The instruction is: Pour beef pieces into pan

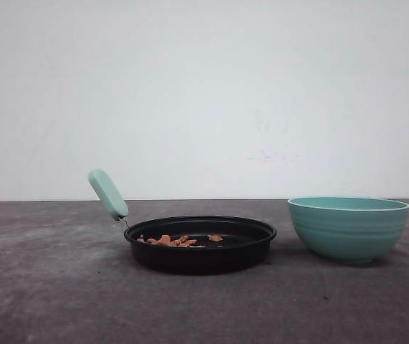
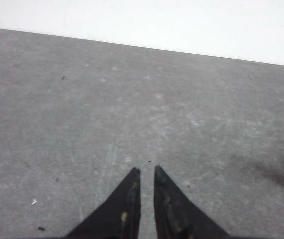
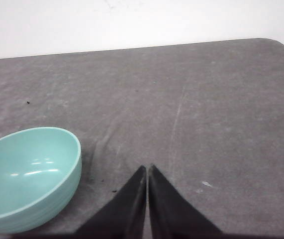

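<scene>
On the grey surface [image 1: 46, 287] one shallow black pan [image 1: 200, 244] holds several orange-brown beef pieces [image 1: 175, 240], one empty teal ribbed bowl [image 1: 348, 228] stands beside it, and both grippers' jaws, left [image 2: 147, 172] and right [image 3: 147, 168], sit narrowly closed, holding nothing

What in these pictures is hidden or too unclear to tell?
- Beef pieces, front view: the pan rim hides the lower ones, so no count.
- Bowl, front view: its wall hides the inside. Right wrist view: the part of the inside in frame looks empty, the rest is cut off by the edge.
- Left pincer and right pincer: tips in frame, the rest cut off by the edge.
</scene>
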Motion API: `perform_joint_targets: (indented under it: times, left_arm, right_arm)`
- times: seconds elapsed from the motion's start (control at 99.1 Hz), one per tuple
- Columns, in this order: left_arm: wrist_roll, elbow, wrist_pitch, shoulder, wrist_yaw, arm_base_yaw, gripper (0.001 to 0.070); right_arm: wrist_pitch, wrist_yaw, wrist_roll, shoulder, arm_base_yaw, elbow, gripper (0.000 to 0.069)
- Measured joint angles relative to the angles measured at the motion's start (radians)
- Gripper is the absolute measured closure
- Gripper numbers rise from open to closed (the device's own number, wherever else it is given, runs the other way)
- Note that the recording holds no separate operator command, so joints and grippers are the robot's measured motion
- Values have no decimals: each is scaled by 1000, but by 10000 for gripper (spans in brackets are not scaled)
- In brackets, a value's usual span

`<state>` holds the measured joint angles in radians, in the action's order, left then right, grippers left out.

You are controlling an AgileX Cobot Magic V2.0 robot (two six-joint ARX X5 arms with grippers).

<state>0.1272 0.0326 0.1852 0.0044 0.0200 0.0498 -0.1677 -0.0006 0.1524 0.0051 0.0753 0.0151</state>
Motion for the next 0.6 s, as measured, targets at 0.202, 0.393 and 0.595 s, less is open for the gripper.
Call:
perform_joint_targets:
  times: [0.202,0.393,0.595]
  left_arm:
    - [30,0,-1,0,-15,0,688]
    - [42,0,-1,0,-15,0,688]
    - [45,0,-1,0,-15,0,688]
  right_arm:
    - [0,0,0,0,0,0,686]
    - [0,0,0,0,0,0,686]
    - [0,0,0,0,0,0,686]
